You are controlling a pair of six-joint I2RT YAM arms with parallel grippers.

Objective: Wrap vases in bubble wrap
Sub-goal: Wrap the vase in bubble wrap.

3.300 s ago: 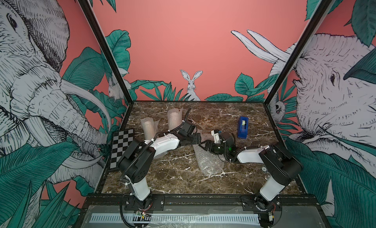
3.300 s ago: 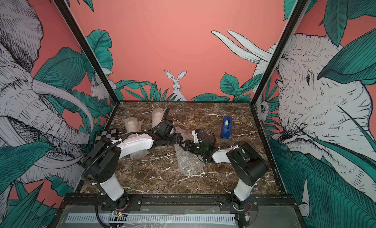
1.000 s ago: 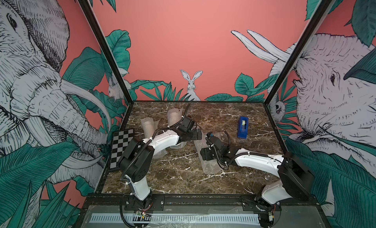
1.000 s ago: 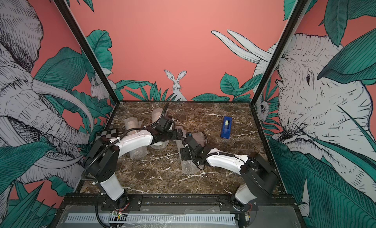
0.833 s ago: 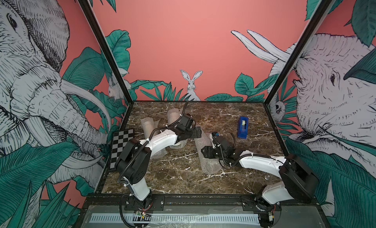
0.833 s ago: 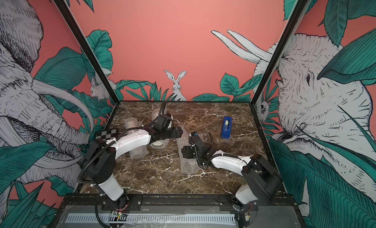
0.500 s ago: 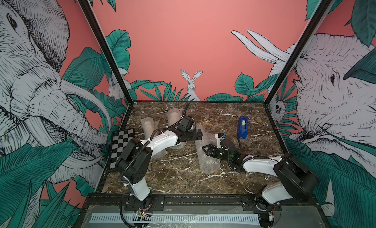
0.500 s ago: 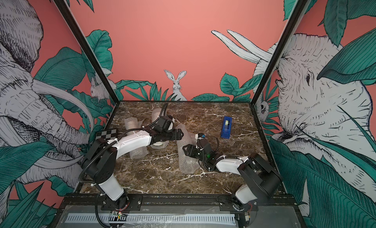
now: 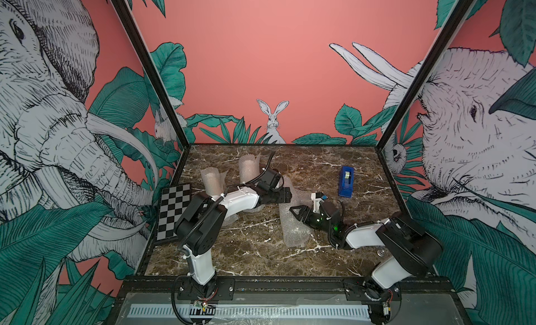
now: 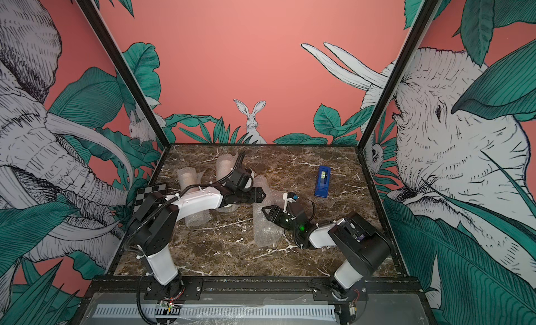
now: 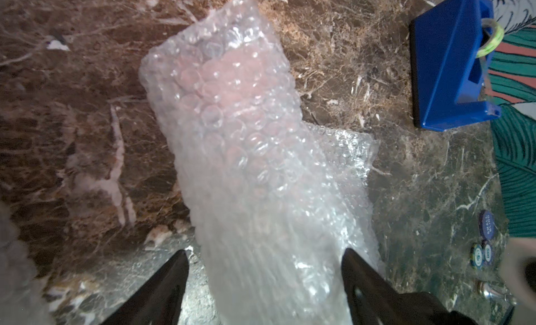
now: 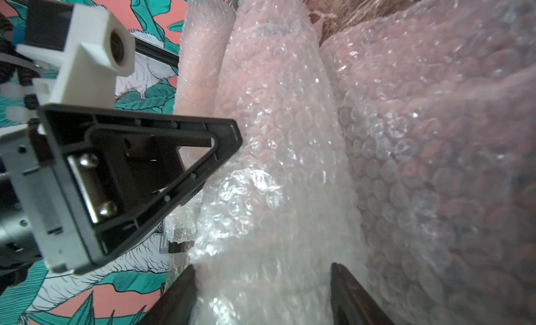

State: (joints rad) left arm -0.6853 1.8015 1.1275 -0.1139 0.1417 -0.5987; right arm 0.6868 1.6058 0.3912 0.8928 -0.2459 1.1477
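Observation:
A roll of bubble wrap (image 9: pixel 294 233) lies mid-table in both top views (image 10: pixel 265 230), far end raised; no vase shows through it. My left gripper (image 9: pixel 285 196) reaches its upper part. In the left wrist view my left gripper (image 11: pixel 264 252) straddles the roll (image 11: pixel 232 140), open, with a gap on one side. My right gripper (image 9: pixel 293 212) meets the roll from the right. In the right wrist view my right gripper (image 12: pixel 262 265) is open around the wrap (image 12: pixel 278 164), beside a left finger (image 12: pixel 145 122). Two wrapped vases (image 9: pixel 213 180) (image 9: pixel 249 168) stand back left.
A blue tape dispenser (image 9: pixel 346 183) sits at the back right, also in the left wrist view (image 11: pixel 452 65). A checkerboard card (image 9: pixel 172 212) leans at the left wall. Small round chips (image 11: pixel 484 230) lie near the right wall.
My left gripper stayed at the roll's far end. My right arm folded lower and its jaws are open around the wrap. The roll stayed mid-table.

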